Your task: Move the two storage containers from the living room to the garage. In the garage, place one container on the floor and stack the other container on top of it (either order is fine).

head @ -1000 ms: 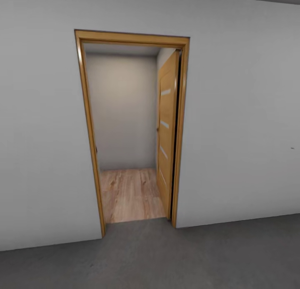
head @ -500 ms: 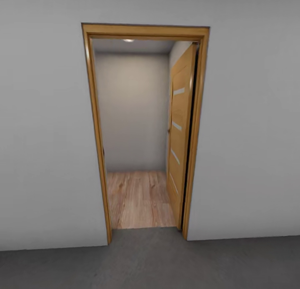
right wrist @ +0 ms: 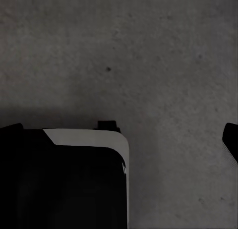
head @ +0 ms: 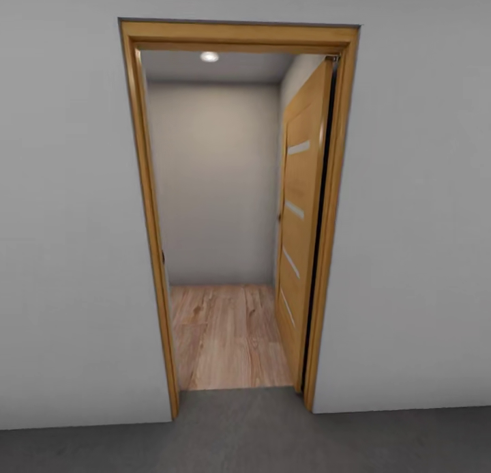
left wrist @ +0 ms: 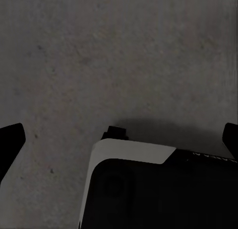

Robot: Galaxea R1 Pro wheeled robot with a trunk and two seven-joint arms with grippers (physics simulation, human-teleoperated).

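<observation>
Head view: open wooden door (head: 300, 213), concrete floor (head: 273, 446); no writing legible.

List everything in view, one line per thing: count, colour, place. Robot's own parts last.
Door frame: one, honey wood, set in the wall straight ahead.
Door: one, same wood with pale slits, swung open along the doorway's right side.
Wall: grey, both sides of the doorway.
Wood-plank floor: light brown, beyond the doorway.
Ceiling light: one, white, inside the far room.
Concrete floor: dark grey, in front of the doorway.
Robot base: black and white, over the concrete.
Left tool: black fingertips far apart, empty.
Right tool: black fingertips far apart, empty.
</observation>
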